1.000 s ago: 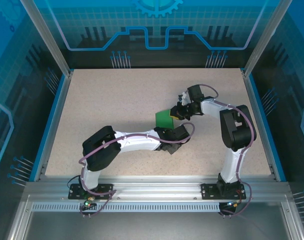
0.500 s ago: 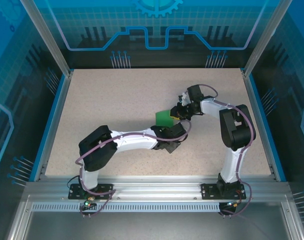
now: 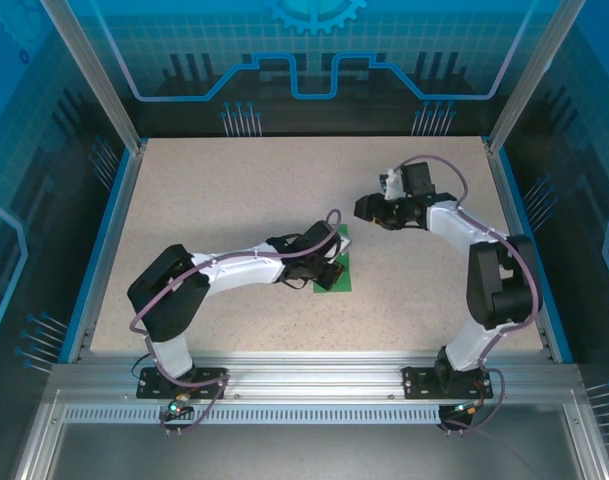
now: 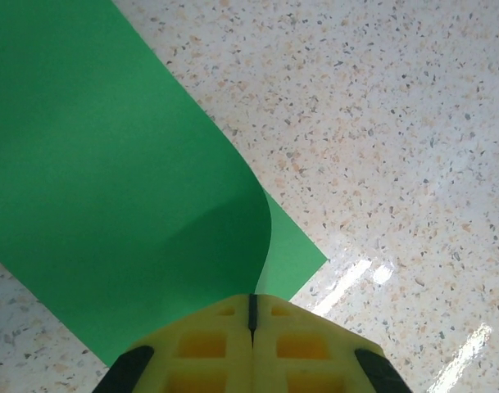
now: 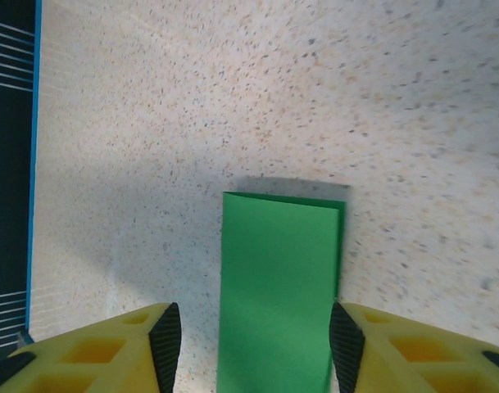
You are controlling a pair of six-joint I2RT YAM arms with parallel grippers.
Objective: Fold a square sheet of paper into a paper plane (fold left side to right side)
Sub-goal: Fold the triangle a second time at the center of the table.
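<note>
the square sheet of paper [image 3: 337, 281] lies folded into a green strip on the speckled table [image 3: 224, 190], just right of the middle of the top view, with its long axis running nearly up and down the frame. one second ago it sat a little higher in that frame, tilted up off the surface at the right gripper's tips; now it is lower and lies nearly flat. in the left wrist view the paper [image 4: 110, 180] runs on a diagonal from upper left to lower right, and its upper layer curls up in a soft, unpressed fold near the bottom centre. the left gripper [image 3: 329, 266] has swung over the strip, and its yellow jaws [image 4: 251, 307] are pressed together right at that curl; i cannot tell whether any paper is caught between them. the right gripper [image 3: 369, 209] has let go and pulled away toward the upper right, well apart from the sheet. in its own view its jaws [image 5: 256, 327] stand wide apart, and the strip [image 5: 278, 286] runs from the bottom edge up to mid-frame.
</note>
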